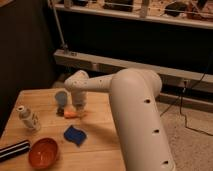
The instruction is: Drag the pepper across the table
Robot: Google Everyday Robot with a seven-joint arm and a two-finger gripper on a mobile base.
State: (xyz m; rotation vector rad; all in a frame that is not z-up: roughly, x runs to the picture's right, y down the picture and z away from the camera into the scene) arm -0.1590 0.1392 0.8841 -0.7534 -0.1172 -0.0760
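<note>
worktop [97, 127]: pale wood, visible grain, matt | arm [135, 100]: smooth cream shell, slight sheen | tool [78, 106]: closed, around pepper [71, 114] | pepper: matt orange | bowl [43, 152]: glossy orange-red, smooth | pad [75, 135]: dark-blue, matt, near pepper

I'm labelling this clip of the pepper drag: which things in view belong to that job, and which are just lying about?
In the job: pepper; table; pincer, shut, around the pepper.

Lying about: orange bowl; blue wavy piece; white bottle; striped bar; grey-blue cup.
</note>
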